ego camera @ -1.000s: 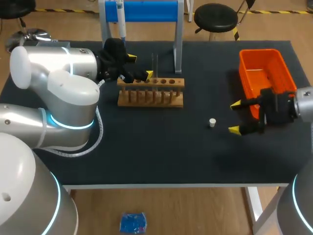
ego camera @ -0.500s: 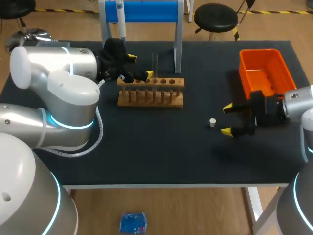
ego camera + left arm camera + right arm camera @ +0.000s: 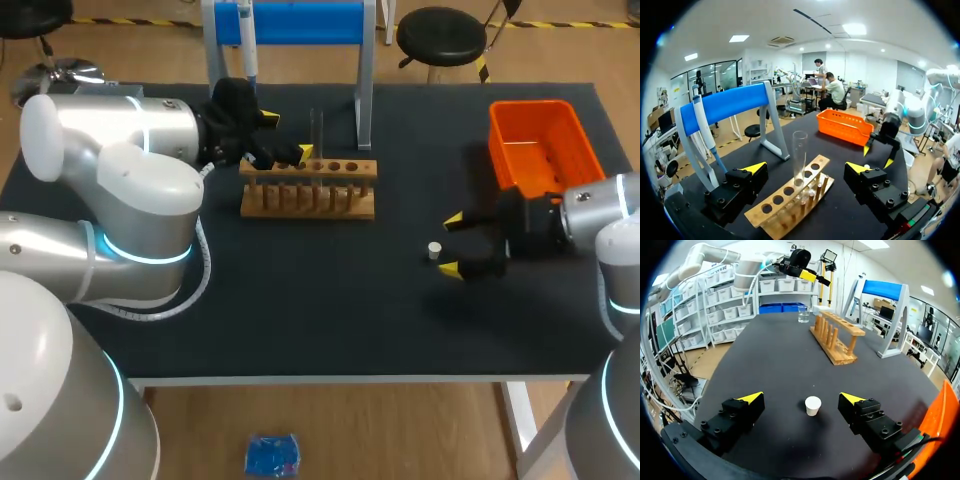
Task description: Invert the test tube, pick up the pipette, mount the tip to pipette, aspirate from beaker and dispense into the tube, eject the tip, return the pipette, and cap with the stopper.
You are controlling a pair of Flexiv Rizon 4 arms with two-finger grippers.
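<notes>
From above, the little white stopper [image 3: 434, 250] stands on the tabletop [image 3: 330, 300], just in front of my right end effector [image 3: 452, 245]. Its fingers are spread wide, and that arm is the near one.

In the left wrist view, my left end effector [image 3: 806, 167] is spread wide too. The test tube [image 3: 799, 152] stands upright in the rack [image 3: 785, 205] between its fingers, untouched.

In the right wrist view, the stopper [image 3: 813, 405] sits between the spread fingers, touching neither.

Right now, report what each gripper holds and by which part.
Nothing is held. The left gripper is open, the test tube standing untouched in the rack ahead of it. The right gripper is open, the stopper lying free just ahead.
</notes>
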